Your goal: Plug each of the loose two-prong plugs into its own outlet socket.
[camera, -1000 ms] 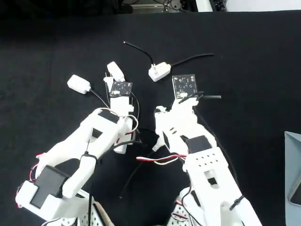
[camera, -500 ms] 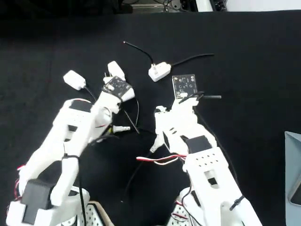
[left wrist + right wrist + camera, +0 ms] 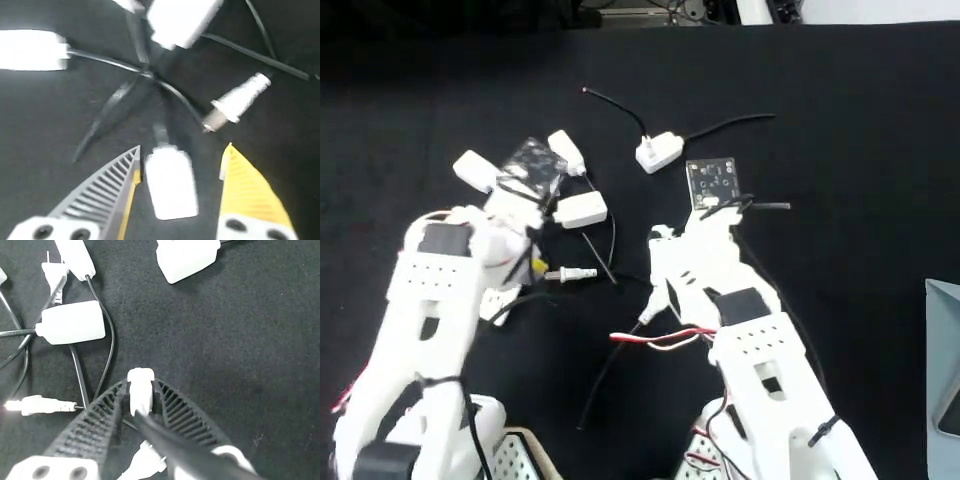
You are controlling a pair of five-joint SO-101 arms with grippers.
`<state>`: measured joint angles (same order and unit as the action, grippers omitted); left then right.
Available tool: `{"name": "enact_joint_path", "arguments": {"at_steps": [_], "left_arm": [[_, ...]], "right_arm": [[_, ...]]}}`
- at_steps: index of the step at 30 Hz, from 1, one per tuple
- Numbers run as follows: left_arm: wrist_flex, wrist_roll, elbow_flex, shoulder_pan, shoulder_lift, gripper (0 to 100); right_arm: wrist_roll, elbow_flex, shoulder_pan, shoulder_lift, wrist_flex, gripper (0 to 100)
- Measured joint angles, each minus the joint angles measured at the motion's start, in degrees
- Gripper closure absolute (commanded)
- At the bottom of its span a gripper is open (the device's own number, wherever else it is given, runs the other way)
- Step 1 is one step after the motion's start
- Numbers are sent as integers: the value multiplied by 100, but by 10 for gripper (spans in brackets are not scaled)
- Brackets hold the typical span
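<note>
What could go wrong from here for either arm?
The left gripper hangs open around a white block whose cord runs into a knot of crossing cords; lifting it could drag neighbours along. The right gripper is shut on a small white plug, held only narrowly, so it might twist or slip during insertion.

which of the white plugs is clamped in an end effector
The small plug pinched in the right end effector; the rest lie loose on the table.
</note>
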<state>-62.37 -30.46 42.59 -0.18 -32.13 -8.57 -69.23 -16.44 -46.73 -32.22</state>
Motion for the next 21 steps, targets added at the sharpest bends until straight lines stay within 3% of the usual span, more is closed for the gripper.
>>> {"name": "enact_joint_path", "arguments": {"at_steps": [5, 10, 14, 21], "left_arm": [[53, 0, 132, -686, -343, 744], [651, 0, 985, -1310, -360, 739], [703, -9, 1442, -1284, -431, 743], [0, 141, 1433, -580, -448, 741]], "right_arm": [[0, 0, 0, 0, 0, 985], [0, 0, 0, 0, 0, 985], [0, 0, 0, 0, 0, 985], [0, 0, 0, 35, 0, 985]]}}
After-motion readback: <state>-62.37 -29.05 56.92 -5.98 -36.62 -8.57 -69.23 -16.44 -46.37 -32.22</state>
